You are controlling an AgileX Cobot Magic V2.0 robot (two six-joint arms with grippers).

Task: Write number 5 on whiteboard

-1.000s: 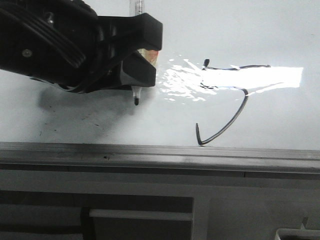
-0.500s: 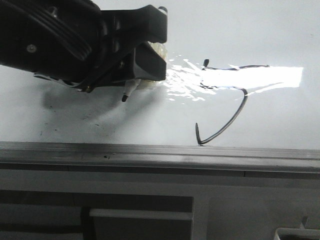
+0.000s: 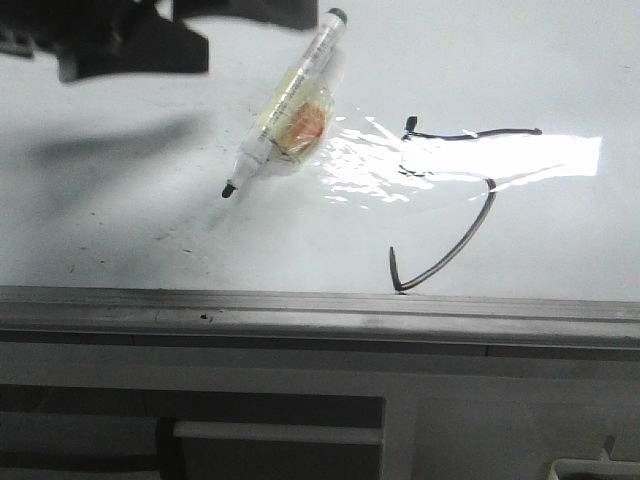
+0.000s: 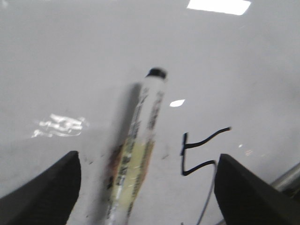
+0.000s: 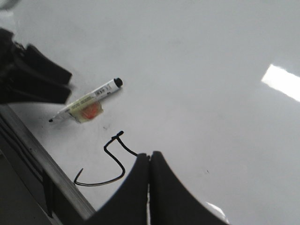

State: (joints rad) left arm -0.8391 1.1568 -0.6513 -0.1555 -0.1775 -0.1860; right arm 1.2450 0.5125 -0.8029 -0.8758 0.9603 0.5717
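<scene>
The number 5 point(image 3: 470, 215) is drawn in thin dark line on the whiteboard point(image 3: 120, 230), near its grey front frame; it also shows in the left wrist view point(image 4: 194, 152) and the right wrist view point(image 5: 112, 159). A white marker point(image 3: 285, 100) with a yellow-orange label lies loose on the board, left of the 5, tip toward the frame; it shows in the left wrist view point(image 4: 138, 154) and right wrist view point(image 5: 86, 105). My left gripper point(image 4: 147, 197) is open above the marker, not touching it; in the front view only its dark body point(image 3: 120, 35) shows at top left. My right gripper point(image 5: 149, 157) is shut and empty.
The whiteboard's grey metal frame point(image 3: 320, 310) runs along the front edge. A bright glare patch point(image 3: 500, 155) crosses the top of the 5. Faint dark specks point(image 3: 160, 240) dot the board left of the marker.
My left gripper has let go of the marker and risen up and left. The marker now lies flat on the board. The 5 is unchanged.
</scene>
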